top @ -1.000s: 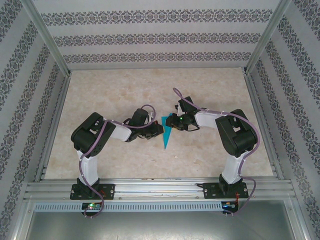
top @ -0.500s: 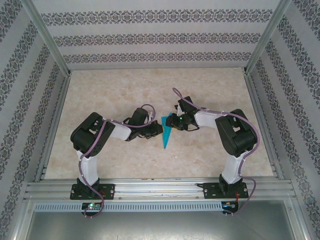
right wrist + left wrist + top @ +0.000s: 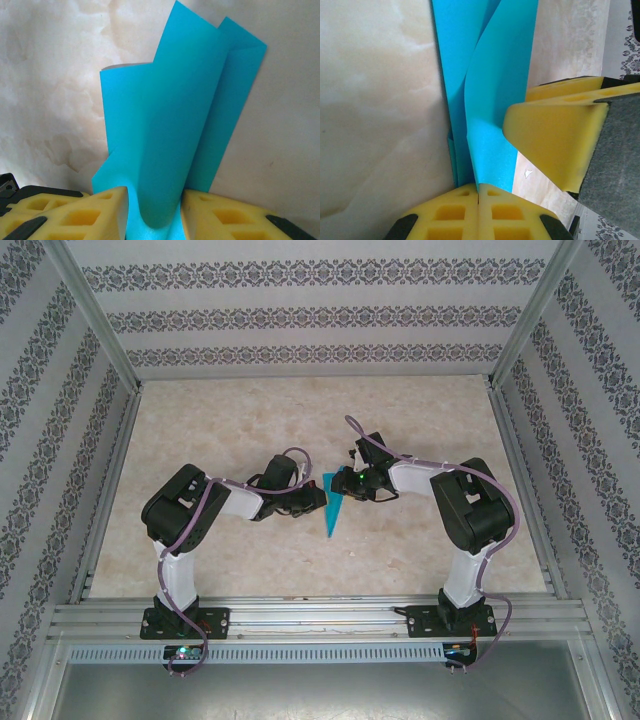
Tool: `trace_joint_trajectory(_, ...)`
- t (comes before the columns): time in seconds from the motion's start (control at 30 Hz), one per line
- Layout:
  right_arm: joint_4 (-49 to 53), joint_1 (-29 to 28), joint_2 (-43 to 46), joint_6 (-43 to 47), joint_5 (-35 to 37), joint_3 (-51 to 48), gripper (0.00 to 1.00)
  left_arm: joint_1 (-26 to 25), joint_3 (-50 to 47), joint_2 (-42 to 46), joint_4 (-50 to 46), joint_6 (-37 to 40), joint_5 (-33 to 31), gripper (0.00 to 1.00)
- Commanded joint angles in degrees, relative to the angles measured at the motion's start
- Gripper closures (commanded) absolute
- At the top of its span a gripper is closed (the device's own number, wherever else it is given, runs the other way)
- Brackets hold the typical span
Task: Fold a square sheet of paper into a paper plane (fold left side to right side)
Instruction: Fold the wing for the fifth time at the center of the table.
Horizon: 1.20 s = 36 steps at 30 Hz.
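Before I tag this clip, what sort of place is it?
Most likely an enclosed tabletop robot test cell: an aluminium frame, patterned wall panels on three sides, and two robot arms bolted to a rail at the edge of a marble-look table.

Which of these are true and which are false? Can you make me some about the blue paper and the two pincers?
1. The paper is teal-blue. True.
2. The left pincer is wide open. False: its yellow fingers are pressed together, right at the paper's edge.
3. The paper lies flat as a full square. False: it is folded into a narrow pointed shape, and one flap curls up off the table.
4. The right pincer is open, with the paper curling up inside it. True.
5. The paper sits between the two pincers. True.
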State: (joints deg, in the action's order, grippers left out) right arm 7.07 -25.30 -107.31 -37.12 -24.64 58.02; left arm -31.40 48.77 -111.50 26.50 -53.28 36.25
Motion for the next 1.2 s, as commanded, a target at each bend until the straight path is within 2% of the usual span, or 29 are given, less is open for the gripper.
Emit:
trace_joint_trajectory(0.0,2.21,-1.77,-5.01,1.18,3.2,-1.46,0.61,-0.11,0.78,-2.08,-2.45,1.6,-1.84,0.98)
trace_joint_trajectory(0.6,2.34,-1.86,-5.28,1.18,3.29,-1.42,0.61,-1.21,1.56,-2.58,-3.59,1.99,-1.55,0.98)
trace_joint_trajectory(1.17,2.69,-1.95,-5.52,1.18,3.53,-1.16,0.61,-1.89,-1.86,-1.47,-1.59,-0.16,-2.93,0.98)
